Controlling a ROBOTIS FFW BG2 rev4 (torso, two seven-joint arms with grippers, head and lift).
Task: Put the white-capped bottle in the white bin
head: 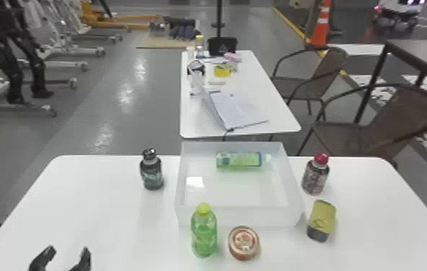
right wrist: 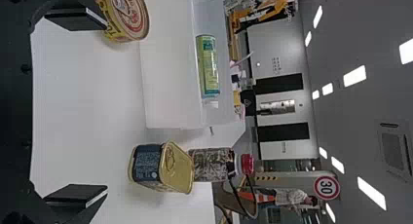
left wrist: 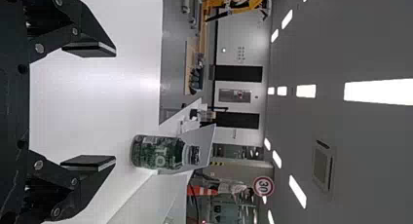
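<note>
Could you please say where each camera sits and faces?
Head view: on the head, facing forward and down at the table; left fingers low down.
Left wrist view: on that wrist, facing across the table past the dark bottle; left fingers.
Right wrist view: on that wrist, facing the square can and white bin; right fingers.
Head and right wrist views share the white bin.

Four bottles were counted: one white-capped bottle (head: 240, 160), one green-capped bottle (head: 204, 232), one black-capped bottle (head: 152, 174) and one red-capped bottle (head: 315, 178); alongside were two cans, one round can (head: 244, 242) and one rectangular can (head: 322, 218), plus one white bin (head: 277, 216), two white tables, one near table (head: 108, 212) and one farther table (head: 270, 104), one dark table (head: 425, 54), two chairs, one nearer chair (head: 400, 115) and one more distant chair (head: 331, 66), and one traffic cone (head: 319, 30)
</note>
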